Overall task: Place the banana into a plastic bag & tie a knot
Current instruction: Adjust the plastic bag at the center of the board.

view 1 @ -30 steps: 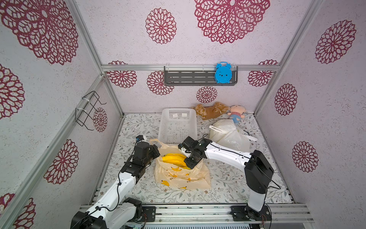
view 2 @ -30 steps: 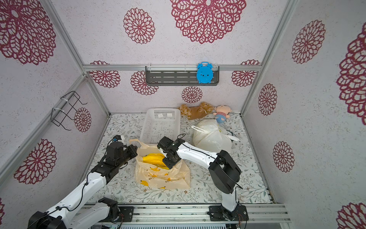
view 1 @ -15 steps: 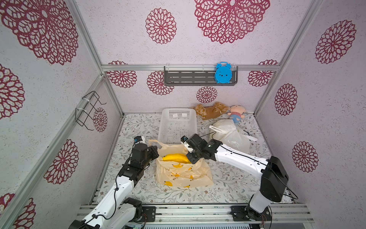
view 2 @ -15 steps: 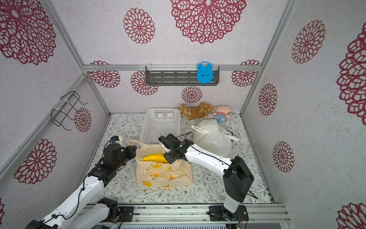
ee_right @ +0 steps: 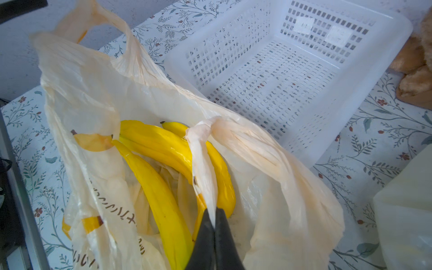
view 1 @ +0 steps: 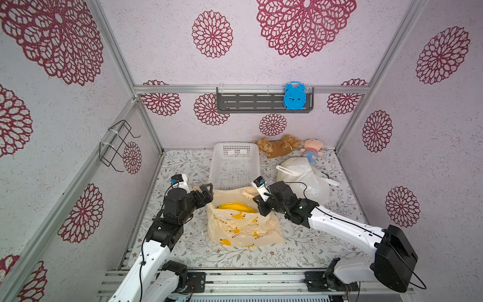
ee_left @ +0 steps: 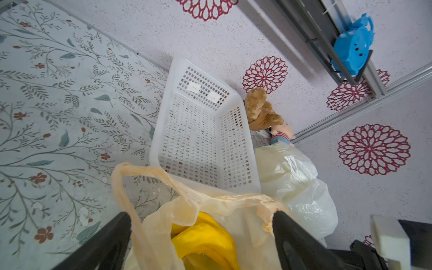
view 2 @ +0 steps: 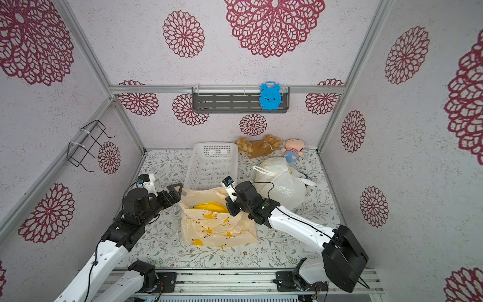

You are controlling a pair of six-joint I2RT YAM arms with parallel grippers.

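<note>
Banana point(ee_right: 163, 168) is lying inside the bag point(view 1: 243, 227), mouth gaping, just beside the basket point(view 1: 235, 167). Right gripper point(ee_right: 213, 217) is pinching the right handle point(ee_right: 202, 159), jaws clenched on it. Left gripper point(view 1: 207, 194) is hanging wide open, straddling the left handle point(ee_left: 120, 187). Judging: insertion done, knotting starting; next, left is needing to clamp its handle before crossing

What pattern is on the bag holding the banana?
The plastic bag is pale, translucent cream-orange with small yellow banana prints and dark lettering, clearest in a top view.
</note>
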